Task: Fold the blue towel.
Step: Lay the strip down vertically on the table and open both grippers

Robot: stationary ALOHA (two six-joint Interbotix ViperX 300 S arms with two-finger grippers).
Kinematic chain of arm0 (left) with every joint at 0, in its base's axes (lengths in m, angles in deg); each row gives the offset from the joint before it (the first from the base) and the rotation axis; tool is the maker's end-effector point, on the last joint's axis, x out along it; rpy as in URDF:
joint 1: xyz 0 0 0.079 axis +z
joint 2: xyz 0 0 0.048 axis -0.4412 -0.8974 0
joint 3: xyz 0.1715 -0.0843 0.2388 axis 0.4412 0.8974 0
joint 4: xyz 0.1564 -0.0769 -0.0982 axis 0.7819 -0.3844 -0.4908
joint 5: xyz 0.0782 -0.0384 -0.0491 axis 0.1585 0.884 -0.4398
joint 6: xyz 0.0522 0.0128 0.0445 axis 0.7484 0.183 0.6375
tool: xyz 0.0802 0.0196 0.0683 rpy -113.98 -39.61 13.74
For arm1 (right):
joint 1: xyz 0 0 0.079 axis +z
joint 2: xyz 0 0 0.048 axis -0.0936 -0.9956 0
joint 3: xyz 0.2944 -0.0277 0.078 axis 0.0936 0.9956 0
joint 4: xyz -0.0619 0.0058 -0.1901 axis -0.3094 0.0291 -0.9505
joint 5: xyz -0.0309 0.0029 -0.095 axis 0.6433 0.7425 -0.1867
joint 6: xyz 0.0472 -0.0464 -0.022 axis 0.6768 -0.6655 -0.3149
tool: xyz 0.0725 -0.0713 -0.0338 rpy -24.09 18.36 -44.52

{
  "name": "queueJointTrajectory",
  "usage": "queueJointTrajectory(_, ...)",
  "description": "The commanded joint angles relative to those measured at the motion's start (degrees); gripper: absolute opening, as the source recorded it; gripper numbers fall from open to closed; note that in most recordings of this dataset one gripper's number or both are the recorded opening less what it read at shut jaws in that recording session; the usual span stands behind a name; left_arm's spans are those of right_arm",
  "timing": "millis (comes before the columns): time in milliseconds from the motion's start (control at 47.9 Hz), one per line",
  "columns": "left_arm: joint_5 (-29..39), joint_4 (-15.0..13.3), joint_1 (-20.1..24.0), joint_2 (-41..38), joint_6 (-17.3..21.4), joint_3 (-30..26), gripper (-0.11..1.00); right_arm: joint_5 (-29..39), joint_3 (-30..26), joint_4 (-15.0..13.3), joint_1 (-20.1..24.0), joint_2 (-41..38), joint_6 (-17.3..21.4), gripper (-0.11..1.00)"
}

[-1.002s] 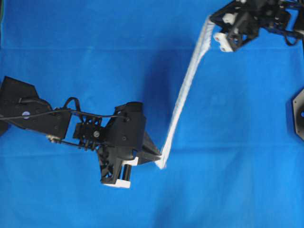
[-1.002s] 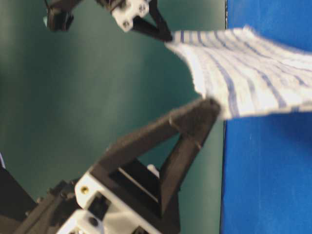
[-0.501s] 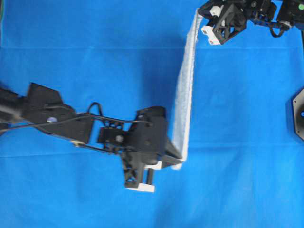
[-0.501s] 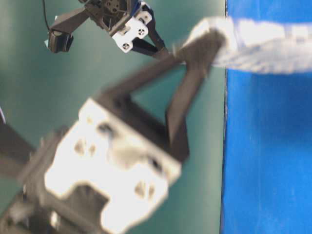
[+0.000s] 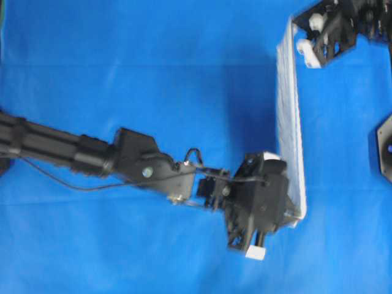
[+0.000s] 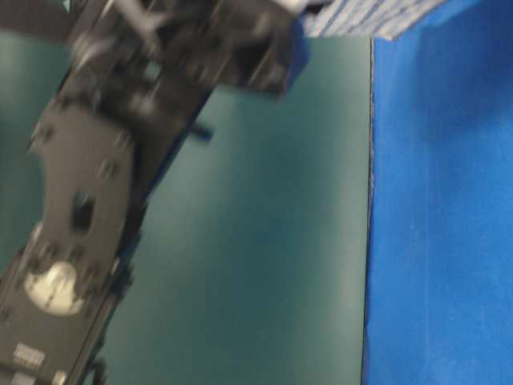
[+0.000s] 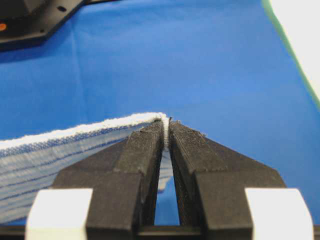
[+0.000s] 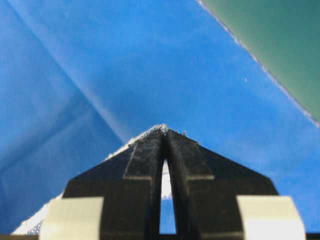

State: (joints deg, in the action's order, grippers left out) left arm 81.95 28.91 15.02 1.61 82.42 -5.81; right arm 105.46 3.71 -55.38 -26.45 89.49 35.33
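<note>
The blue towel (image 5: pixel 289 116), white with thin blue stripes, hangs edge-up in the air between my two grippers, seen as a narrow strip from above. My left gripper (image 5: pixel 298 214) is shut on its near corner; the left wrist view shows the hem (image 7: pixel 75 132) pinched at the fingertips (image 7: pixel 165 126). My right gripper (image 5: pixel 293 27) is shut on the far corner at the top right; its wrist view shows the towel edge (image 8: pixel 140 137) clamped at the tips (image 8: pixel 165 132). A bit of striped towel (image 6: pixel 361 16) shows at the top of the table-level view.
A large plain blue cloth (image 5: pixel 122 73) covers the table. A black arm base (image 5: pixel 384 147) sits at the right edge. The left arm (image 6: pixel 88 176) fills the left of the table-level view, blurred. A green surface (image 8: pixel 280 45) lies beyond the cloth's edge.
Both grippers have carried the towel to the right. The left arm has stretched far across the middle, and the towel now hangs nearly straight from top to bottom.
</note>
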Motion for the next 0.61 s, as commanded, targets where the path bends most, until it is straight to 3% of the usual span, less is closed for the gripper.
queueJointTrajectory(0,-0.53,0.09,0.35,0.44,0.09,-2.90,0.04,0.09,-0.79,-0.18,-0.26,0.44,0.09,0.03)
queueJointTrajectory(125,0.18,0.09,0.70,0.97,0.00,-1.41,0.04,-0.44,-2.02,-0.18,-0.26,-2.29,0.09,0.03)
queueJointTrajectory(292,0.18,-0.09,0.79,3.52,-1.14,4.83,0.04,-2.90,-5.19,-0.18,0.44,-9.32,0.09,0.03)
queueJointTrajectory(585,-0.44,-0.18,-0.09,8.70,-7.65,17.75,0.04,-6.15,-14.24,-0.09,3.78,-22.41,0.18,0.03)
